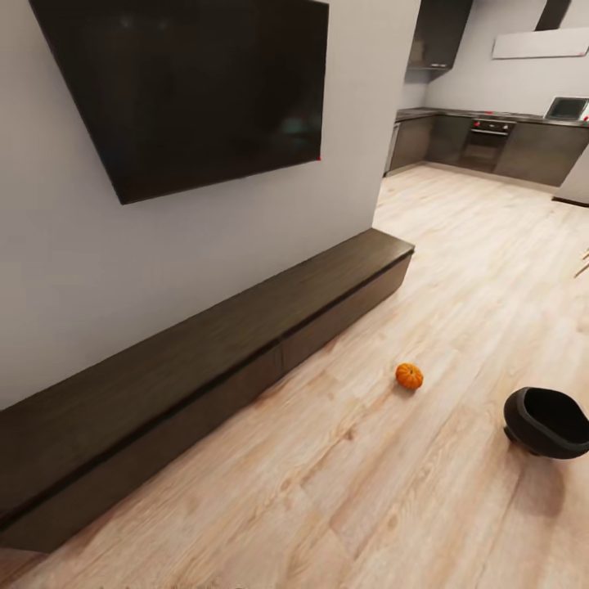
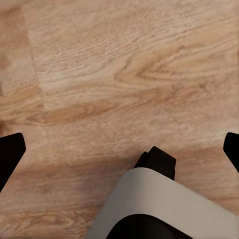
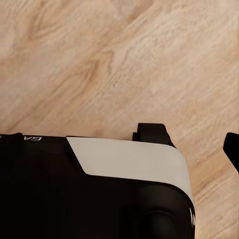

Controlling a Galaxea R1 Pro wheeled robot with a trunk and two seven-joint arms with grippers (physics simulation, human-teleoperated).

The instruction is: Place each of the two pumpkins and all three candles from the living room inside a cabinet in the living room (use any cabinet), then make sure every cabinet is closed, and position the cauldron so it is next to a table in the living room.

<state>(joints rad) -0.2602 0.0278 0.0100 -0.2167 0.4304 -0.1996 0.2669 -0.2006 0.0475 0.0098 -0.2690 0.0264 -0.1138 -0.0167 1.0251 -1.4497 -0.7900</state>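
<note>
One pumpkin (image 1: 409, 375) lies on the floor (image 1: 343, 483) just off the cabinet (image 1: 204, 352), its drawers shut; the cauldron (image 1: 546, 422) sits farther from it. Both grippers, left (image 2: 119, 144) and right (image 3: 119, 142), hang spread wide, empty.

A: The pumpkin (image 1: 409, 375) is bright orange, the cauldron (image 1: 546, 422) glossy black.
B: And the cabinet (image 1: 204, 360)?
A: Dark brown, with a faint plank grain. The floor (image 1: 425, 491) is pale oak, its grain streaked tan.
B: The wall (image 1: 98, 270)?
A: Plain light grey, behind a black television (image 1: 188, 86). The kitchen cabinets (image 1: 491, 147) are dark grey.
</note>
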